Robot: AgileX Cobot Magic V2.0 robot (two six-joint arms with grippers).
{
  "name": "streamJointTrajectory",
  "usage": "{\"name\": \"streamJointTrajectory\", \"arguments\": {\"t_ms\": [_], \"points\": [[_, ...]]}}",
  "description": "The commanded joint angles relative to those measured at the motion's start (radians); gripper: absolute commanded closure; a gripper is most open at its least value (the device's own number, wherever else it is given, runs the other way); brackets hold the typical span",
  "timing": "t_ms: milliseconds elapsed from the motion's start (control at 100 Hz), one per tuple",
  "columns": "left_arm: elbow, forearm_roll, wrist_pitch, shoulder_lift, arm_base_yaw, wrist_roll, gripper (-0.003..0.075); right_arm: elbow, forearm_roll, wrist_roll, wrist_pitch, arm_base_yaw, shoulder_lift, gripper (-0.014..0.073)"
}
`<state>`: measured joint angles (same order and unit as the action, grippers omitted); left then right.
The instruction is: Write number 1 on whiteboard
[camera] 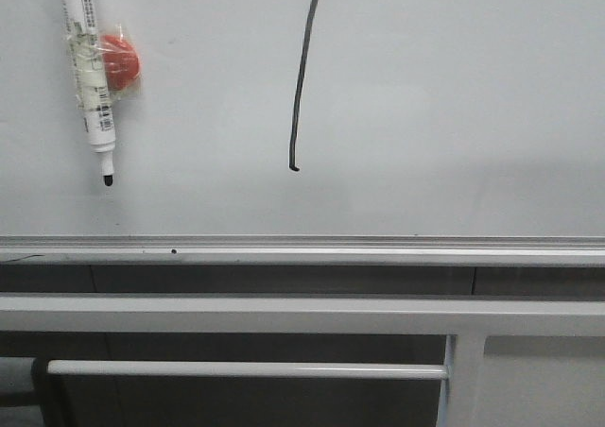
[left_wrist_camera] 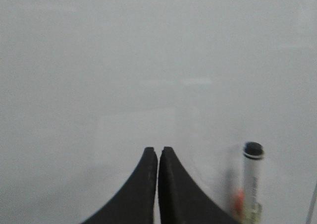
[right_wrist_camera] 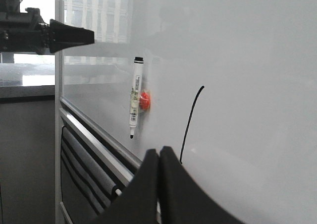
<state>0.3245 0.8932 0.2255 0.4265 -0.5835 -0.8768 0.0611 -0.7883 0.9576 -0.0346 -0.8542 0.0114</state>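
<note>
The whiteboard (camera: 454, 115) fills the upper half of the front view, a glossy pale grey-white panel cut off at 9, 12 and 3 o'clock, edged at 6 o'clock by a silver aluminium rail (camera: 302, 249). Below the rail run white metal bars (camera: 284, 315), flat and painted, with a thinner round rod (camera: 246, 369) under them; dark gaps between them hide what lies behind.

The number 1 (camera: 301, 77) is a thin black stroke, nearly upright and slightly curved, with a tiny hook at its lower end. Its upper end leaves the front view at 12 o'clock; the right wrist view shows its whole length (right_wrist_camera: 190, 125).

At 9 o'clock from the stroke hangs a marker pen (camera: 90, 68), a white printed barrel with a black tip pointing to 6 o'clock, its upper part cut off. A red disc (camera: 121, 60) sits against it, wrapped in clear film.

The left gripper (left_wrist_camera: 158, 150) shows 2 black curved fingers pressed together, holding nothing, facing blurred bare board just beside the pen (left_wrist_camera: 251, 182). The right gripper (right_wrist_camera: 159, 151) is likewise closed on nothing, near the stroke's lower end. Neither gripper appears in the front view.
</note>
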Motion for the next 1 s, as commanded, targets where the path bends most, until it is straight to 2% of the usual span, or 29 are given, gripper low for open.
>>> {"name": "streamJointTrajectory", "arguments": {"t_ms": [0,130,240,290,350,510,570,610,800,990], "points": [[0.024,-0.051,-0.053,-0.083,0.137,-0.007,0.0741,0.025,-0.002,0.008,-0.05,0.004,0.005,0.0657],[0.008,-0.067,-0.082,-0.196,0.311,-0.012,0.0741,0.025,-0.002,0.008,-0.05,0.004,0.005,0.0657],[-0.029,-0.062,-0.086,-0.244,0.407,0.007,0.0741,0.025,-0.002,0.008,-0.05,0.004,0.005,0.0657],[-0.054,-0.077,-0.089,-0.253,0.44,0.058,0.0741,0.025,-0.002,0.008,-0.05,0.004,0.005,0.0657],[-0.089,-0.145,-0.096,-0.264,0.476,0.175,0.0741,0.025,-0.002,0.008,-0.05,0.004,0.005,0.0657],[-0.179,-0.587,-0.107,-0.29,0.529,0.672,0.0741,0.025,-0.002,0.008,-0.05,0.004,0.005,0.0657],[-0.208,-0.745,-0.112,-0.317,0.538,0.785,0.0741,0.025,-0.002,0.008,-0.05,0.004,0.005,0.0657],[-0.232,-0.8,-0.112,-0.337,0.546,0.835,0.0741,0.025,-0.002,0.008,-0.05,0.004,0.005,0.0657],[-0.336,-0.833,-0.121,-0.45,0.593,0.968,0.0741,0.025,-0.002,0.008,-0.05,0.004,0.005,0.0657],[-0.336,-0.875,-0.286,-0.454,0.6,0.968,0.0741,0.025,-0.002,0.008,-0.05,0.004,0.005,0.0657]]}}
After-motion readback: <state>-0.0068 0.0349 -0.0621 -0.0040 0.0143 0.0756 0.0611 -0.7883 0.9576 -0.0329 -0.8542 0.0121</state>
